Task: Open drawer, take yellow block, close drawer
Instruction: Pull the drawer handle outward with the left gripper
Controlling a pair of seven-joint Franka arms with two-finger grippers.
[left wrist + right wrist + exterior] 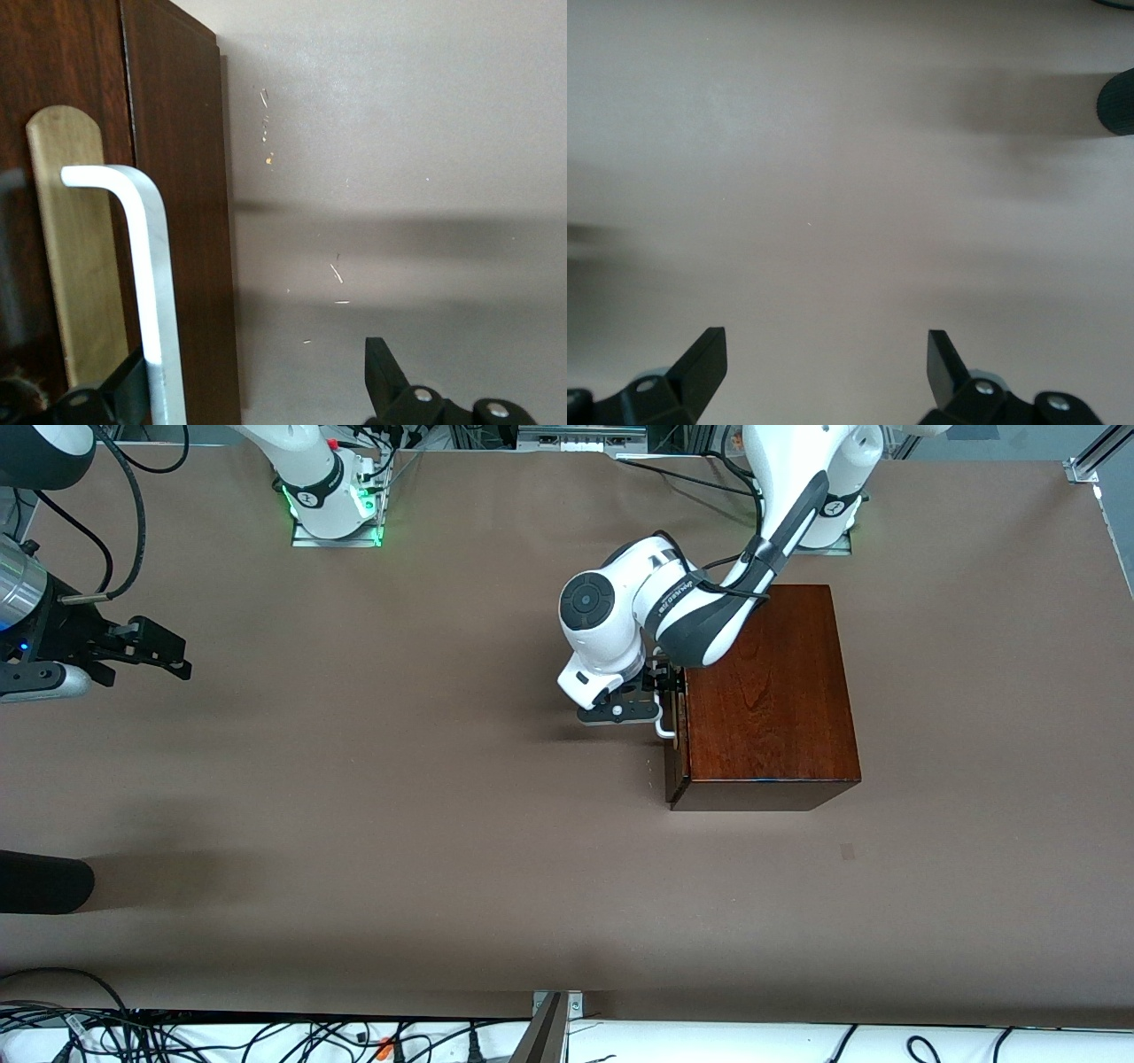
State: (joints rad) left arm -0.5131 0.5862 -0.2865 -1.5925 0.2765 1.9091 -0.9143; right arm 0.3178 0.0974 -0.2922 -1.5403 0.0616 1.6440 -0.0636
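The dark mahogany box (766, 691) stands toward the left arm's end of the table. Its drawer (678, 753) is pushed in, front (182, 177) flush with the box. The white bar handle (146, 266) stands off a pale backing strip (75, 248). My left gripper (666, 684) is at the drawer front, open. In the left wrist view its jaws (257, 363) straddle the handle, which runs close along one finger (133, 376) while the other finger stays well clear. My right gripper (168, 651) waits open over bare table at the right arm's end, its jaws (826, 341) empty. The yellow block is hidden.
A black rounded object (44, 881) juts in at the table's edge at the right arm's end, nearer to the front camera than the right gripper; it also shows as a dark shape (1118, 102) in the right wrist view. Brown table (399, 779) spreads between the arms.
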